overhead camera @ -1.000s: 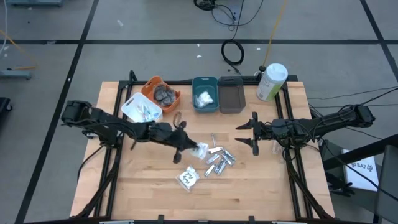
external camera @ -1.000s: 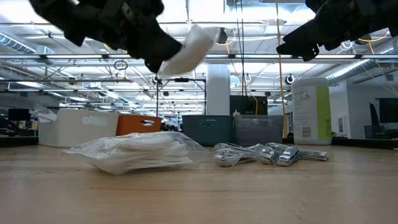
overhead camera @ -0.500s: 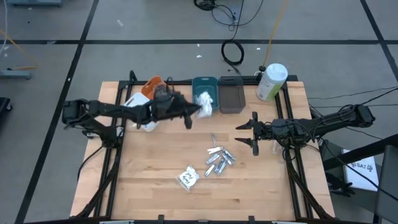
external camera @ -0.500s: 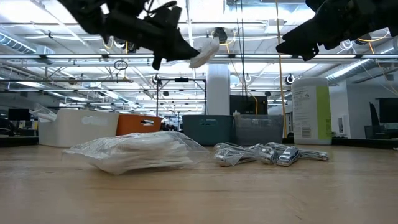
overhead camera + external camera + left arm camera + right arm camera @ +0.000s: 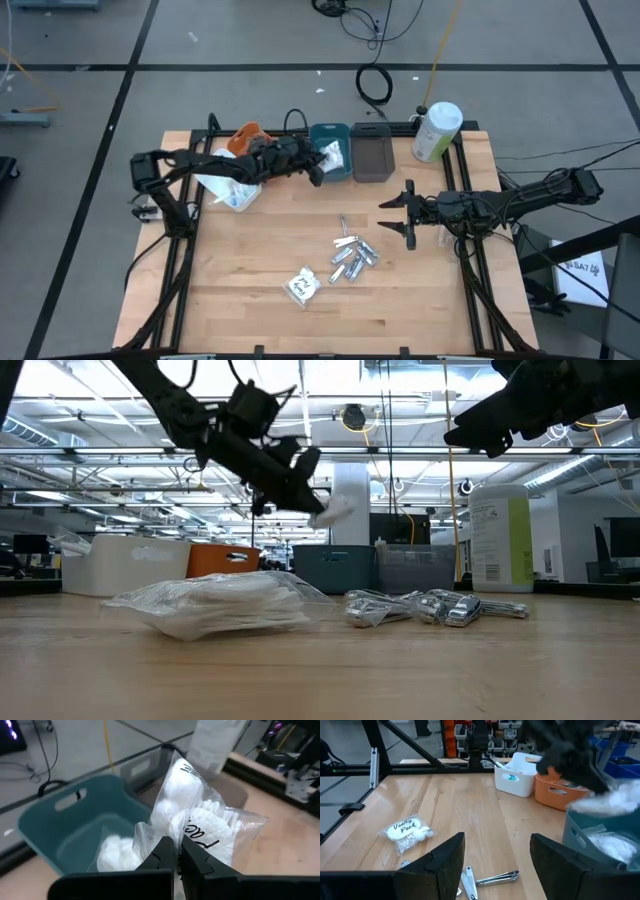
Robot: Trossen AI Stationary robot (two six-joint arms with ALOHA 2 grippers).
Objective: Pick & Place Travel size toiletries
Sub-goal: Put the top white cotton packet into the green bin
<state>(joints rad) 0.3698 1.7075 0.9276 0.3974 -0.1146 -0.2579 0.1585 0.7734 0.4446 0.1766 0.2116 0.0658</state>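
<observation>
A white clear-wrapped packet (image 5: 200,815) hangs in the air over the teal bin (image 5: 318,133), with my left gripper (image 5: 318,168) shut on it. Another white packet (image 5: 116,856) lies inside that bin. A third packet (image 5: 302,285) lies flat on the table's near middle, and a heap of small silver tubes and clippers (image 5: 350,255) lies to its right. My right gripper (image 5: 400,213) hovers open at mid-right, above the table and touching nothing. My left gripper pinches the packet's clear wrap at its near edge (image 5: 149,832) between its two fingertips. The fingers come from the table's left, slanting a little down. The packet (image 5: 335,510) sticks out past the fingertips, lifted clear above the teal bin.
Along the far edge stand a white bin (image 5: 222,185), an orange bin (image 5: 243,134), the teal bin, a grey bin (image 5: 373,155) and a big white-and-green bottle (image 5: 437,130). Bare wood lies on the near left and near right.
My left gripper has swung from the table's middle toward the far edge, rolling as it went. It has carried the packet, still held and clear of the table, to above the teal bin.
</observation>
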